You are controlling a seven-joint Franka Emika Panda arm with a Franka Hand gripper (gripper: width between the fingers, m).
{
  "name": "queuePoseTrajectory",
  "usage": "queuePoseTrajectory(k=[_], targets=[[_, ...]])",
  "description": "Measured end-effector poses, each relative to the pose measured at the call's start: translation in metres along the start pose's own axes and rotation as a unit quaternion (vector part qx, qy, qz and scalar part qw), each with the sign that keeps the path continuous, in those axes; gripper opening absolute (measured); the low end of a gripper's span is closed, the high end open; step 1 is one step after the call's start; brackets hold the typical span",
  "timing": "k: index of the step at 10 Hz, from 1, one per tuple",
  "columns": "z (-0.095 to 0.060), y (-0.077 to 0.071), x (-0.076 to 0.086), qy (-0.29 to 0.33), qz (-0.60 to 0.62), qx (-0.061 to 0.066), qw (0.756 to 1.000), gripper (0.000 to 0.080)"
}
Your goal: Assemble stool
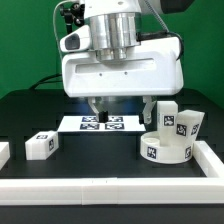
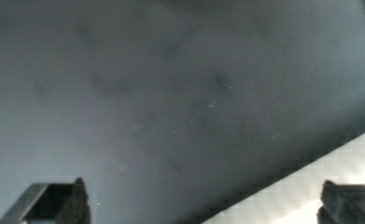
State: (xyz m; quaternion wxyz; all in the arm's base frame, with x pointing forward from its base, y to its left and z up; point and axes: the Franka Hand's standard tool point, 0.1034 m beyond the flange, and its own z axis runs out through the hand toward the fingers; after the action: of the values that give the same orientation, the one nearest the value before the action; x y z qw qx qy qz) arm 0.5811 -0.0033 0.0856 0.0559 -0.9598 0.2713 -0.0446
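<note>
The round white seat disc [image 1: 166,148] lies at the exterior view's right, with black-and-white tags on its rim. A blocky white leg [image 1: 181,125] stands upright on it, and a second leg [image 1: 162,113] leans just to its right. Another tagged leg [image 1: 41,145] lies on the black table at the exterior view's left. My gripper [image 1: 100,110] hangs over the table's back middle, just above the marker board [image 1: 101,123], well apart from all parts. In the wrist view the fingertips [image 2: 54,203] stand wide apart with nothing between them. The gripper is open and empty.
White border rails run along the front [image 1: 110,192] and the right side [image 1: 210,158] of the black table. A white piece [image 1: 3,153] sits at the left edge. The wrist view shows dark table and a pale strip [image 2: 321,175] at one corner.
</note>
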Motion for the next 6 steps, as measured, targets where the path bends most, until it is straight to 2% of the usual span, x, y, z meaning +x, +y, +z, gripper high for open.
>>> queuePoseTrajectory(k=[3,4,5,6], targets=[[0.000,0.003,0.001,0.000,-0.072,-0.002,0.997,0.0648],[0.002,0.033,0.012,0.000,-0.124,-0.008,0.992,0.0648],[0.002,0.062,0.026,-0.005,-0.118,-0.015,0.993,0.0648],[0.002,0.082,0.038,-0.014,-0.116,-0.017,0.993,0.0648]])
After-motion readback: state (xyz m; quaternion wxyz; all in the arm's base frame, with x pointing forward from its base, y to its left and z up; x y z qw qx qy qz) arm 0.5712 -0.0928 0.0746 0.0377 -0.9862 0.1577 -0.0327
